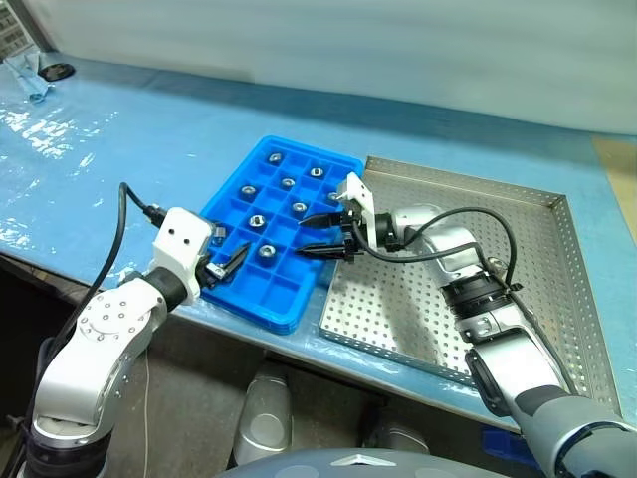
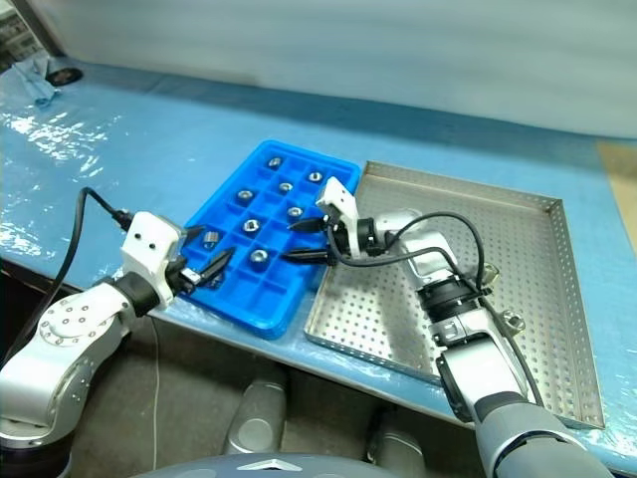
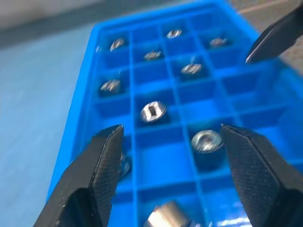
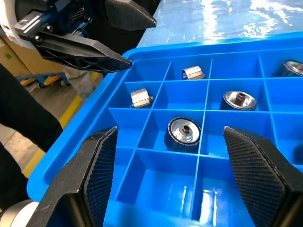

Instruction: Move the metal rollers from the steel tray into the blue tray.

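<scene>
The blue tray (image 1: 231, 296) lies on the table left of the steel tray (image 1: 518, 299), their edges touching. Several metal rollers (image 1: 266, 251) sit one to a compartment in the blue tray, and the wrist views show them close up (image 4: 184, 130) (image 3: 153, 111). My left gripper (image 1: 231, 261) hovers over the blue tray's near left corner, open, with nothing between its fingers (image 3: 102, 165); one roller (image 3: 165, 215) lies in a compartment just under it. My right gripper (image 1: 305, 237) reaches in from the steel tray's side over the blue tray's near right part, open and empty, pointing toward the left gripper.
The table (image 1: 129, 149) has a shiny blue covering, and its front edge runs just below the two trays. A small dark object (image 1: 55, 72) lies at the far left back. A black cable (image 1: 124, 214) arches up behind my left wrist.
</scene>
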